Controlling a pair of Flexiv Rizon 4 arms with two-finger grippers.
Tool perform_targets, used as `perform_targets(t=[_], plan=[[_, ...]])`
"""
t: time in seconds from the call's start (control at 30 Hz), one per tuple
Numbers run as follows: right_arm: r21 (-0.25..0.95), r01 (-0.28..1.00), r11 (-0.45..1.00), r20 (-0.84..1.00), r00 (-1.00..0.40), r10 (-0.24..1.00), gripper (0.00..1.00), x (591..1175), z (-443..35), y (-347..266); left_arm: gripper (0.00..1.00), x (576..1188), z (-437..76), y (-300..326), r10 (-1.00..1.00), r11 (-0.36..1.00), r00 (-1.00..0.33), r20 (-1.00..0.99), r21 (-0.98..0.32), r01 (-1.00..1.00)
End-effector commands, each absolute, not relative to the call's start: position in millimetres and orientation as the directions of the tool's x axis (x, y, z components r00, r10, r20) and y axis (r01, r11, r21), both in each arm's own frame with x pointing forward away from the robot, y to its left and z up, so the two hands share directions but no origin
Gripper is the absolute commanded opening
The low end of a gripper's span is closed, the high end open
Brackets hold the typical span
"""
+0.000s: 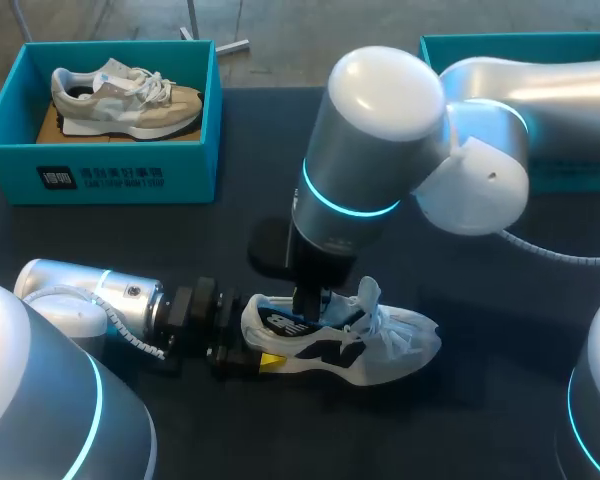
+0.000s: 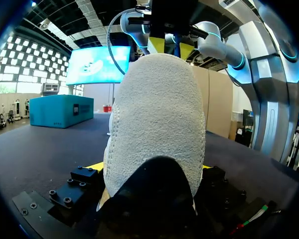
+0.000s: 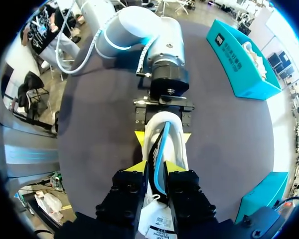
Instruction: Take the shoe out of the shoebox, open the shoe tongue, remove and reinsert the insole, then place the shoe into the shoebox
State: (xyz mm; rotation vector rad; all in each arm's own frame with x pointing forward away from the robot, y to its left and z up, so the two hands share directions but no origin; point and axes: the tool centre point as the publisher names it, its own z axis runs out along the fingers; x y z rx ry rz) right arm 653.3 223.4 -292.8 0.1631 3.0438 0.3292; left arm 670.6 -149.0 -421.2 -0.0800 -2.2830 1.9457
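Two end effectors, one shoe, and everything turns on how that shoe lies. Nearest me, the left end effector is clenched on the heel, a yellow tip on either side, holding the shoe upright on its sole on the dark worktop. The long axis runs straight from 9 to 3 o'clock: heel at 9 in the left arm's clamp, toe and loose laces out at 3.

Just toe-ward of that clamp, the right end effector comes down from above into the shoe's opening. Its fingers are drawn close, pinching a thin dark strip with a blue edge. I judge that's the insole, though tongue and insole are hard to separate here. The strip lines up with the shoe's length, so the coming move, out or back in, looks to me like it must run along that 9-to-3 line, with the heel clamp as anchor. Both arms are on the shoe; neither has to reach.

Farther off, at 11 o'clock from the shoe and well apart, the teal shoebox sits open with a second shoe inside, on the left arm's side.
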Motion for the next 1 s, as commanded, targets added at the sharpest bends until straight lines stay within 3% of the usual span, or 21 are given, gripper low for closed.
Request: perform_targets(t=[0.03, 0.3, 0.67, 0.83, 1.0], plan=[[0.226, 0.109, 0.968, -0.049, -0.991, 0.123, 0.22, 655.1, -305.4, 229.7, 0.00, 672.1, -423.6, -150.1, 0.130, 0.164, -0.989, 0.072, -0.985, -0.051], [0.224, 0.147, 0.964, -0.017, -0.988, 0.155, 0.33, 658.2, -319.3, 239.3, 0.00, 672.1, -423.6, -150.1, 0.130, 0.164, -0.989, 0.072, -0.985, -0.051], [0.207, 0.195, 0.959, 0.016, -0.980, 0.196, 0.27, 662.4, -334.3, 243.2, 0.00, 672.1, -423.6, -150.1, 0.130, 0.164, -0.989, 0.072, -0.985, -0.051], [0.211, 0.203, 0.956, 0.040, -0.979, 0.200, 0.20, 663.3, -341.0, 243.5, 0.00, 672.1, -423.6, -150.1, 0.130, 0.164, -0.989, 0.072, -0.985, -0.051], [0.210, 0.208, 0.955, 0.054, -0.978, 0.202, 0.22, 662.5, -343.7, 244.2, 0.00, 672.1, -423.6, -150.1, 0.130, 0.164, -0.989, 0.072, -0.985, -0.051]])
